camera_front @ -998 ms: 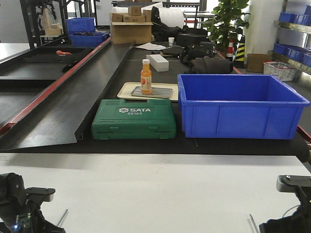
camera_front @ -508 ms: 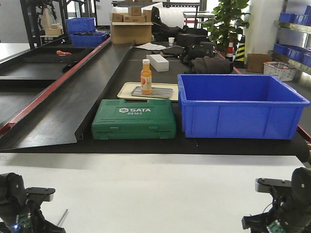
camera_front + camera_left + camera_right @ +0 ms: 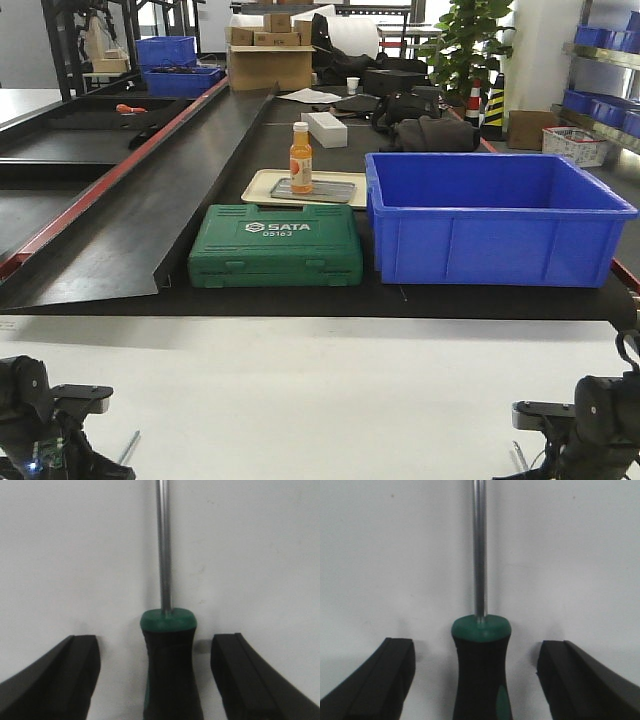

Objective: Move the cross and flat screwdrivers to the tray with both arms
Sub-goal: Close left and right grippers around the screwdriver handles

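Two screwdrivers with black handles and green trim lie on the white table. In the left wrist view one screwdriver (image 3: 169, 665) lies between the fingers of my left gripper (image 3: 156, 647), its steel shaft pointing away. The jaws are open, with a gap on each side of the handle. In the right wrist view the other screwdriver (image 3: 480, 670) lies the same way inside my right gripper (image 3: 477, 650), also open and not touching it. In the front view only the shafts show, the left one (image 3: 128, 447) and the right one (image 3: 519, 455). The tray is in view.
Beyond the white table (image 3: 320, 390) a black bench holds a green SATA case (image 3: 276, 245), a deep blue bin (image 3: 495, 215) and a cream tray (image 3: 262, 186) with an orange bottle (image 3: 300, 158) on a small steel tray (image 3: 335, 190). A black ramp (image 3: 150, 200) runs along the left.
My right arm has come down and shifted left over its screwdriver. The left arm has stayed where it was.
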Robot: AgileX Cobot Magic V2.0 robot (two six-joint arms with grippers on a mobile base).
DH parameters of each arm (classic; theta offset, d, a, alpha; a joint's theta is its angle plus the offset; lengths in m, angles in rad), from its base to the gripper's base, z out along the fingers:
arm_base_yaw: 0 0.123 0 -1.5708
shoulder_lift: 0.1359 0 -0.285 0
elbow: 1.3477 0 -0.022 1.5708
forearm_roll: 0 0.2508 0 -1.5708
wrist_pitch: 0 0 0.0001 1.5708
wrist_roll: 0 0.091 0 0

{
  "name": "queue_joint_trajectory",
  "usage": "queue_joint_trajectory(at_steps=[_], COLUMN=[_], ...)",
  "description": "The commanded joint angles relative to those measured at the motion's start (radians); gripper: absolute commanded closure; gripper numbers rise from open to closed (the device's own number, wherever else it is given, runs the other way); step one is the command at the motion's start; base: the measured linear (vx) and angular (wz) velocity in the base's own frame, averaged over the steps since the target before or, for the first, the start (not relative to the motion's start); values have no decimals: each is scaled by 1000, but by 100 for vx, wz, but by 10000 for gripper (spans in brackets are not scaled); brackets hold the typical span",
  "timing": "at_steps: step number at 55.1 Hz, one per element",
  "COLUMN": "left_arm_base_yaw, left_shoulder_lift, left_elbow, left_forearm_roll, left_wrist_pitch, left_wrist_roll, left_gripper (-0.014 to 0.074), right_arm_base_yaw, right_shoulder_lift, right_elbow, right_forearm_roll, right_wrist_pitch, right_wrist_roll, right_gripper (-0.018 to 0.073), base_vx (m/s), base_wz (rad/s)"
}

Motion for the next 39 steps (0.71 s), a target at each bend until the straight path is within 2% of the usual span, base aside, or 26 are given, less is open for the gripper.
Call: queue_joint_trajectory(at_steps=[1,12,23,32,39], left_arm_base_yaw=[-6,-6,-14,-16,-16], left_shoulder_lift=[-36,-36,-36,-36,-36], left_elbow=[-21,-21,-21,-21,-21], left_forearm_roll=[-26,-51,-62,-108,-134], left_wrist_pitch=[-12,-8,-2,8,7], left_wrist_roll=[-11,-11,-11,-11,-11], left_gripper=[11,67,204,409,608], right_arm_base_yaw=[-2,-2,-2,-2,-2], right_shoulder_lift=[-41,-41,-41,-41,-48], right_elbow=[-24,-24,-24,-24,-24], right_forearm_roll=[-5,-2,-2,-3,-3], right_wrist_pitch=[-1,27,27,12,-26], right_wrist_roll=[-1,3,3,1,-2], right_gripper=[38,202,398,565,573], base_vx=[0,0,0,0,0], base_wz=[0,0,0,0,0])
